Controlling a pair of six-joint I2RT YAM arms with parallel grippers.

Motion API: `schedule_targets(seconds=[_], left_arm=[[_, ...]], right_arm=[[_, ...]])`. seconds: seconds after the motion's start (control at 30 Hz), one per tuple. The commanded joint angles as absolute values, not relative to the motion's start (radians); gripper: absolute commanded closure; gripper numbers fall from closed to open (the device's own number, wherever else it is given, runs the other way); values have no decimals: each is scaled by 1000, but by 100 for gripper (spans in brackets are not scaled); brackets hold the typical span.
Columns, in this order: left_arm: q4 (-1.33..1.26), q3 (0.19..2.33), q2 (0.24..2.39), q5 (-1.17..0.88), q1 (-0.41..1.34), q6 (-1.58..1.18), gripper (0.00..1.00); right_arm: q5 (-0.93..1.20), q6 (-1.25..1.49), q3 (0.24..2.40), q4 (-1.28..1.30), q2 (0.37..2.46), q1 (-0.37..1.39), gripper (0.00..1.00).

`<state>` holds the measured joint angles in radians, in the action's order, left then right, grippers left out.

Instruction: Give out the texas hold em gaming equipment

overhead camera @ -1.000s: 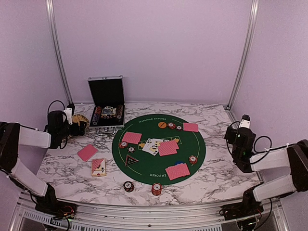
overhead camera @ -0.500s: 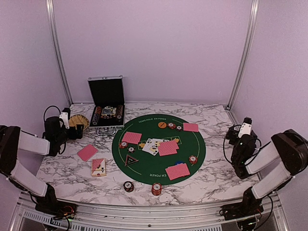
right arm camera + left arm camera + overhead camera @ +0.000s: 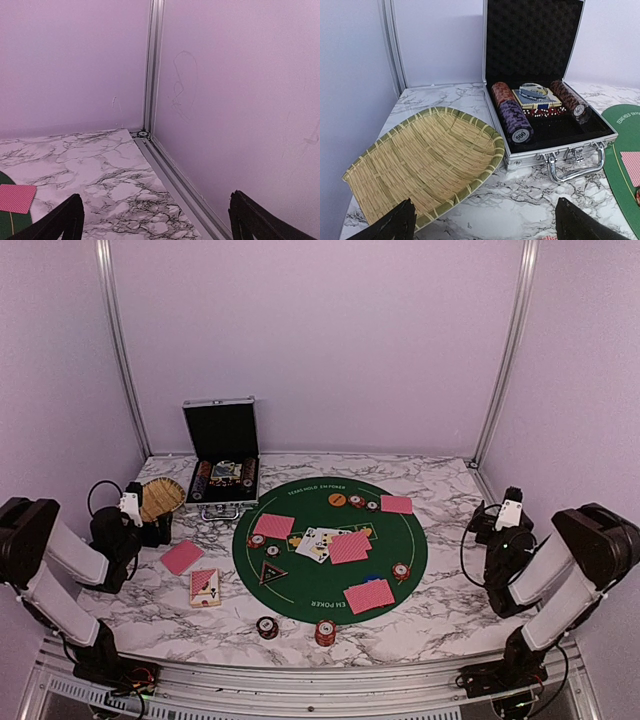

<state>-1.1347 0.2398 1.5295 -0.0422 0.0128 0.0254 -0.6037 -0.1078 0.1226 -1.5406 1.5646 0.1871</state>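
The equipment lies spread on and around the green mat (image 3: pixel 300 592). Red-backed cards (image 3: pixel 349 547) lie on the mat with a few face-up cards (image 3: pixel 315 540), and one more card (image 3: pixel 182 557) lies off its left edge. Small chip stacks (image 3: pixel 325 632) stand at the near rim. A black triangle button (image 3: pixel 272 572), an orange button (image 3: pixel 337 499) and a blue button (image 3: pixel 372 579) rest on the felt. My left gripper (image 3: pixel 153 528) (image 3: pixel 485 210) is open and empty by the basket. My right gripper (image 3: pixel 490 520) (image 3: pixel 155 200) is open and empty, facing the back right corner.
An open silver case (image 3: pixel 222 445) (image 3: pixel 555 150) with rows of chips (image 3: pixel 515 120) stands at the back left. A woven basket (image 3: pixel 160 496) (image 3: pixel 420 160) lies beside it. A boxed deck (image 3: pixel 205 587) lies left of the mat. Frame posts and purple walls close in the table.
The left arm has drawn back a little, and the right gripper has stayed about where it was. The left gripper has moved away from the case. Both stay open and nothing on the table has moved.
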Motion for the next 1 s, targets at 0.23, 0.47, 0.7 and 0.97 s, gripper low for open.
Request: schedule_targets(seconds=[0.23,0.47,0.7,0.97], left_arm=[[-1253,250,1528,-14,7,15,1],[-1253,249,1528,-14,6,16,1],[-1254,249,1529,-15,7,16,1],[-1253,249,1528,-15,7,17,1]], right_arm=[[-371,-37,219,-1401,1599,61,1],[-365,-44,219,-1415,1603,63,1],[-365,-45,218,-1415,1603,62,1],[-367,-52,223,-1411,1606,66,1]])
